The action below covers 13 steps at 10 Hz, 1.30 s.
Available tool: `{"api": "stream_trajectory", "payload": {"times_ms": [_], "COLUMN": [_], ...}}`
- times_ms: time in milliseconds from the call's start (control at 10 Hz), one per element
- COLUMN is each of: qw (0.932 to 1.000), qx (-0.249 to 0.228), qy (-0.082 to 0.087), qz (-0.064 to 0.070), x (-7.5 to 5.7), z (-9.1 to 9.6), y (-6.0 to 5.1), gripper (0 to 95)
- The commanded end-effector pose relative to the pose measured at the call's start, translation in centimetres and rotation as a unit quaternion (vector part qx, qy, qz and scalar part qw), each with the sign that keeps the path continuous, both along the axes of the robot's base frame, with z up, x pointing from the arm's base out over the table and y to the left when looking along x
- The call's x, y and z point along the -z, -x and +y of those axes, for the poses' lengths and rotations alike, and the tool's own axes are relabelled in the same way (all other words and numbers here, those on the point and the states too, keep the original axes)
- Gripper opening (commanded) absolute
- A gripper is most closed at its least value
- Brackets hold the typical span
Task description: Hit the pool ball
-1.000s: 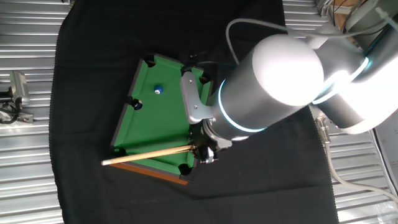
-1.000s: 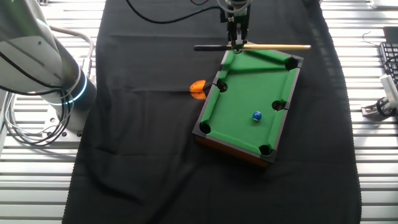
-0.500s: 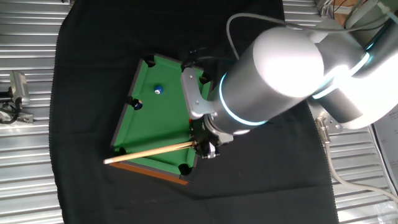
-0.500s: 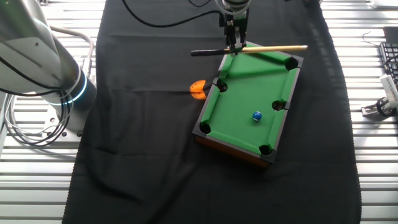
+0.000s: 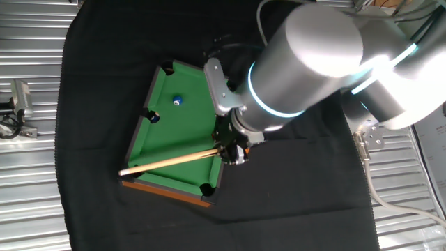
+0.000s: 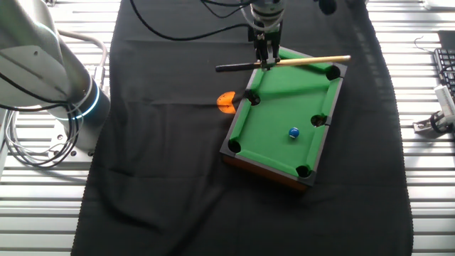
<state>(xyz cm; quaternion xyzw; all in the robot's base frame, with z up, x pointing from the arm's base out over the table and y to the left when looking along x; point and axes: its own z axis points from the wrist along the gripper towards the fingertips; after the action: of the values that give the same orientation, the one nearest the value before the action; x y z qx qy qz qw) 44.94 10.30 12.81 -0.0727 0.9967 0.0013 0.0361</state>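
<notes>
We see the pool ball (image 6: 293,132), a small light-blue one w/ a white spot, lying on the green felt of the toy pool table (image 6: 274,114), nearer the right rail and close to the right side pocket in the other fixed view; in one fixed view the ball (image 5: 177,101) sits toward the far end of the table (image 5: 188,132), by the left side pocket. Nothing touches the pool ball. The cue stick (image 6: 284,64) lies across the far end of the table, roughly level, its pale shaft over the far rail and its dark butt sticking out past the left corner. Our gripper (image 6: 265,60) comes down from above and is clamped narrow on the cue near where dark meets pale. In one fixed view the cue (image 5: 167,162) runs across the near end of the felt, tip end past the left edge, well apart from the ball; gripper (image 5: 230,150) mostly hidden under the big arm. An orange object (image 6: 225,101) sits on the black cloth (image 6: 163,156) just left of the table. Cloth covers a ribbed metal bench.
</notes>
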Motion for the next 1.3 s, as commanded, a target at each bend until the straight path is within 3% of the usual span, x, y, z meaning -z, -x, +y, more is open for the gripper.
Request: {"api": "stream_trajectory", "payload": {"times_ms": [100, 500, 1100, 1300], "qw": [1.0000, 0.9997, 0.9993, 0.9990], "qx": [-0.004, -0.024, -0.036, -0.043], "qy": [-0.004, -0.010, -0.015, -0.009], "qz": [0.004, 0.000, 0.003, 0.006], "x": [-0.4, -0.6, -0.9, -0.8], "z": [-0.5, -2.6, -4.1, -4.1], "y": [0.2, 0.9, 1.2, 1.1], "gripper": [0.0, 0.0, 0.0, 0.0]}}
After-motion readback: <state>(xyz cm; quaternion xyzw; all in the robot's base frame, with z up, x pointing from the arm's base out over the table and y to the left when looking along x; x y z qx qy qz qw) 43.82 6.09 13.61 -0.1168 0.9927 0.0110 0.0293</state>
